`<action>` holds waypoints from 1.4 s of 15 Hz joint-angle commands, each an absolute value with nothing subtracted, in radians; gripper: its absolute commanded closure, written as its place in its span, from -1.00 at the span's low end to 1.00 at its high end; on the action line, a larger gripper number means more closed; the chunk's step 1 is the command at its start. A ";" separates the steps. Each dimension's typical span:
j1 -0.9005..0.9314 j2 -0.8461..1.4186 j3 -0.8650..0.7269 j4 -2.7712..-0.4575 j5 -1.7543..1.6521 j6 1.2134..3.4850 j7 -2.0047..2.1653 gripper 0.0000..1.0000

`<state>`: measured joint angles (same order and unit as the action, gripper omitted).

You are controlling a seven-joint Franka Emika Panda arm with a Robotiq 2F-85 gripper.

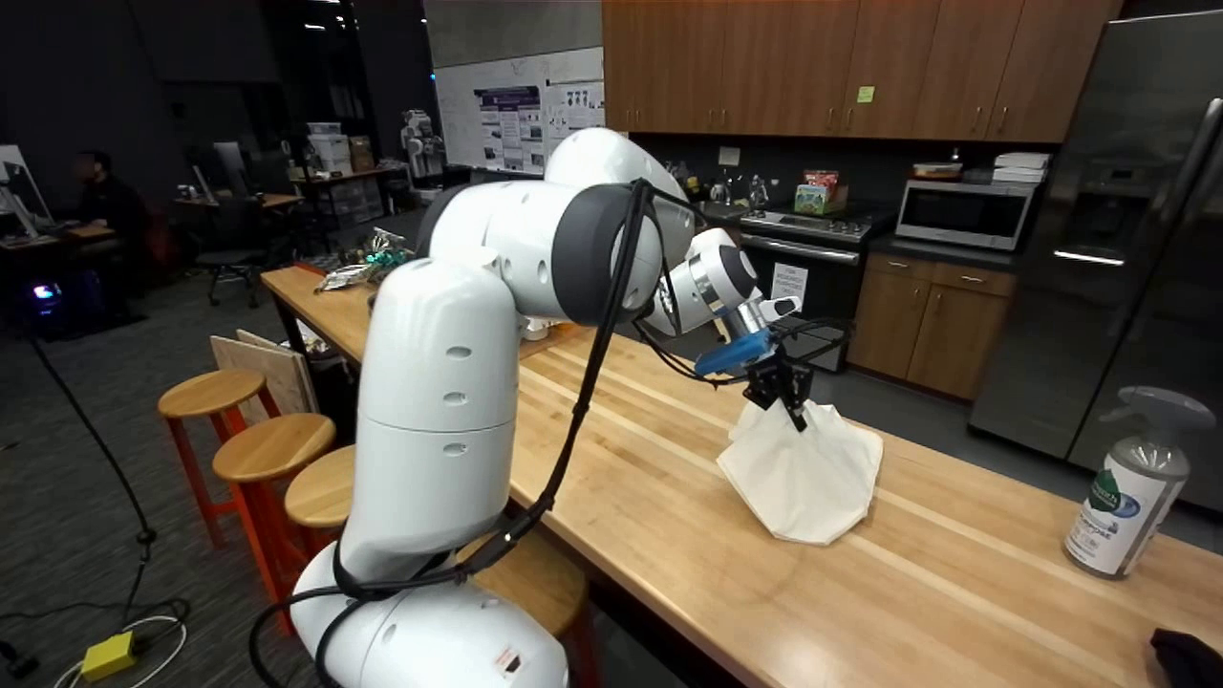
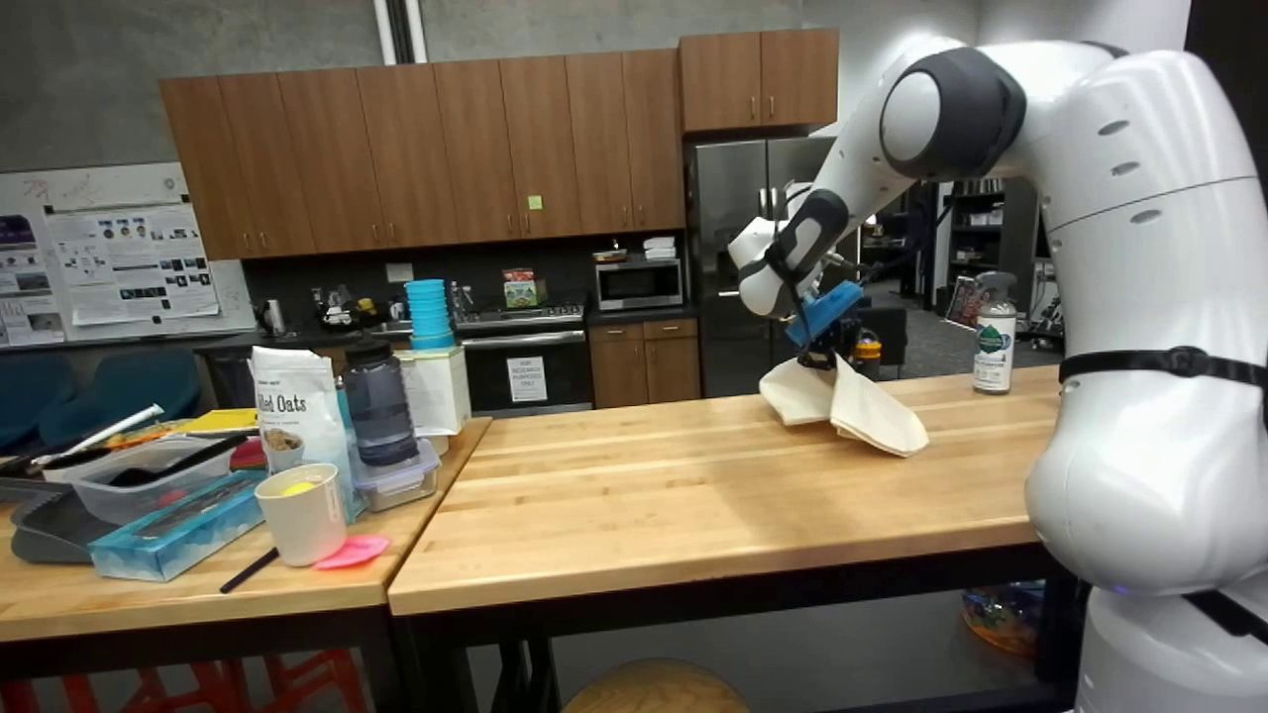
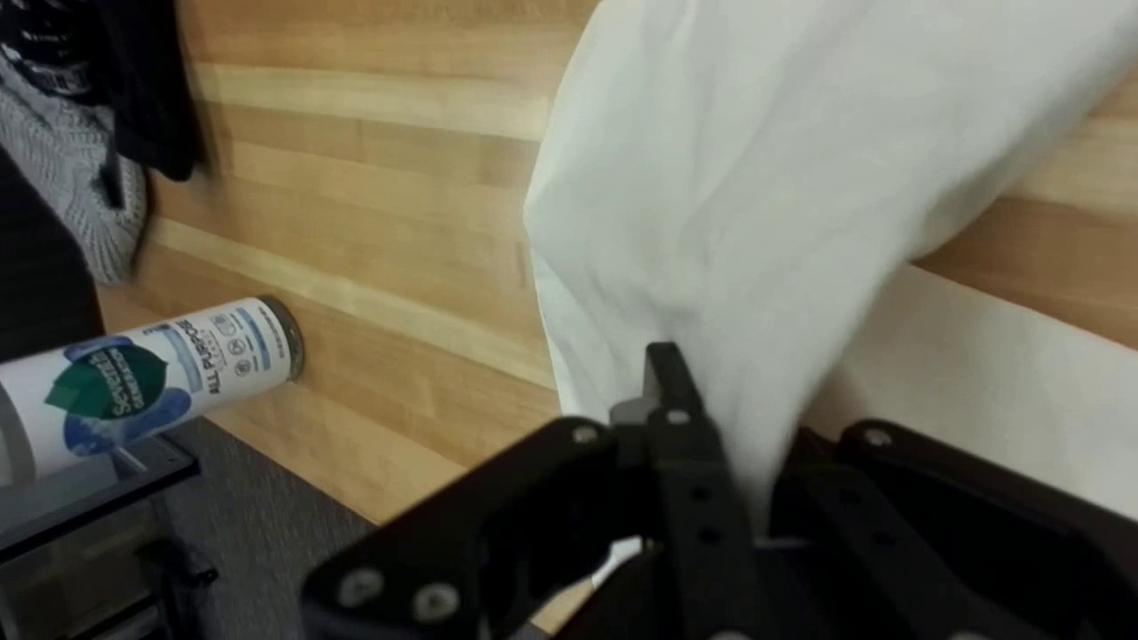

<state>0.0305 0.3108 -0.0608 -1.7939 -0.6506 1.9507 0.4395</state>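
Observation:
A cream-white cloth (image 1: 807,487) hangs bunched from my gripper (image 1: 797,419), its lower part spread on the wooden table. In an exterior view the cloth (image 2: 880,414) is draped in two flaps under the gripper (image 2: 822,358). In the wrist view the cloth (image 3: 702,204) runs up between the fingers of the gripper (image 3: 725,418), which are closed on a gathered fold. The cloth hides the tip of the right-hand finger.
A spray bottle (image 1: 1123,516) stands on the table (image 2: 634,505), also seen in the wrist view (image 3: 178,378). Dark fabric (image 3: 147,89) and a grey knitted item (image 3: 80,169) lie near it. A mug (image 2: 302,515), oats bag (image 2: 297,406) and dark bottle (image 2: 379,406) stand on the adjoining table. Stools (image 1: 274,447) line one side.

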 commanded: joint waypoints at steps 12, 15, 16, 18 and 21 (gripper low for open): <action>0.356 0.527 0.085 -1.639 -0.761 1.956 0.299 0.98; 0.405 0.558 0.115 -1.618 -0.785 1.947 0.270 0.98; 0.418 0.577 0.115 -1.599 -0.799 1.940 0.271 0.98; 0.427 0.618 0.102 -1.544 -0.817 1.917 0.274 0.98; 0.397 0.662 0.066 -1.458 -0.817 1.892 0.281 0.98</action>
